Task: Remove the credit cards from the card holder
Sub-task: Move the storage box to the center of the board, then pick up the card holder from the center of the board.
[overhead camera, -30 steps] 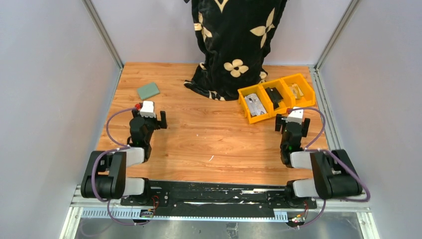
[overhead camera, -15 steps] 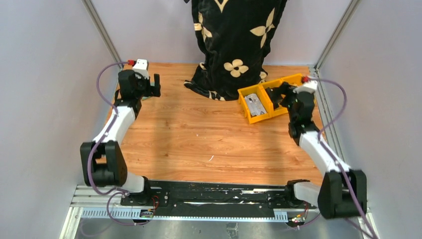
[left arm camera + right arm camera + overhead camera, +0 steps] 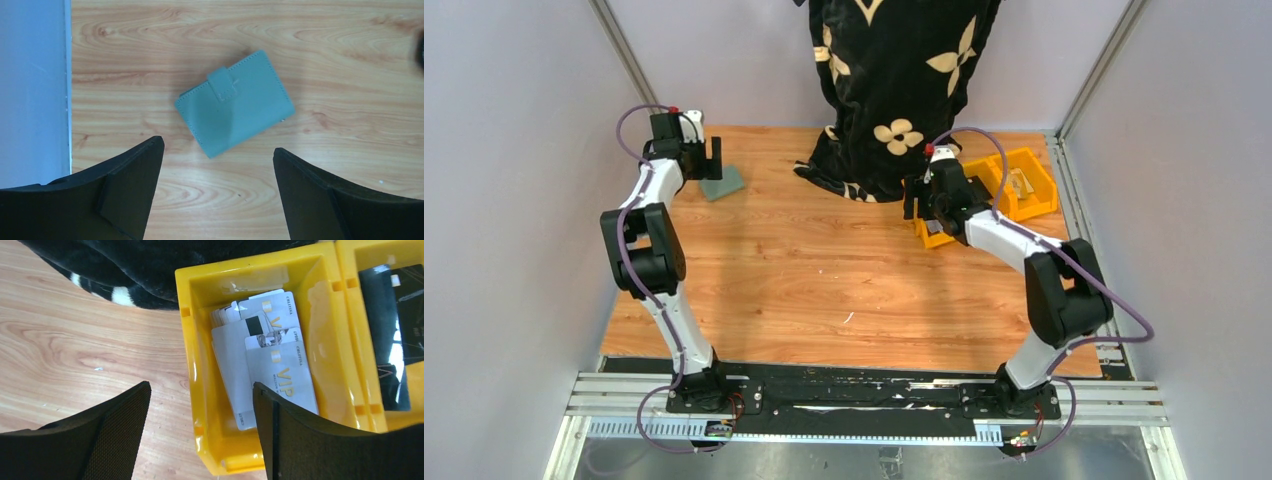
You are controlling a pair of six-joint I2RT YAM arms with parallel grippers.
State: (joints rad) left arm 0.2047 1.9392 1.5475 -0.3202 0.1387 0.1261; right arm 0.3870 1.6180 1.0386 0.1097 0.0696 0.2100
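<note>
Closed card holder (image 3: 234, 102) at far left; both claws spread, empty.

The left gripper (image 3: 217, 150) hung, fingers wide apart, just near of the card holder, which lay flat on the table (image 3: 325, 40), tab fastened, no credit cards showing (presumably tucked inside). It looked light, thin, fairly stiff and apt to slide on wood; a pinch across its edges seemed surest. The right gripper (image 3: 201, 387), likewise spread, hovered over a yellow bin (image 3: 192, 355) of loose cards (image 3: 270, 365), far right.

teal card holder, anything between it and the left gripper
Nothing visible. The flat teal folding card holder lies closed on the wooden table, in line with the gap of the open left gripper, with only bare wood around it.
</note>
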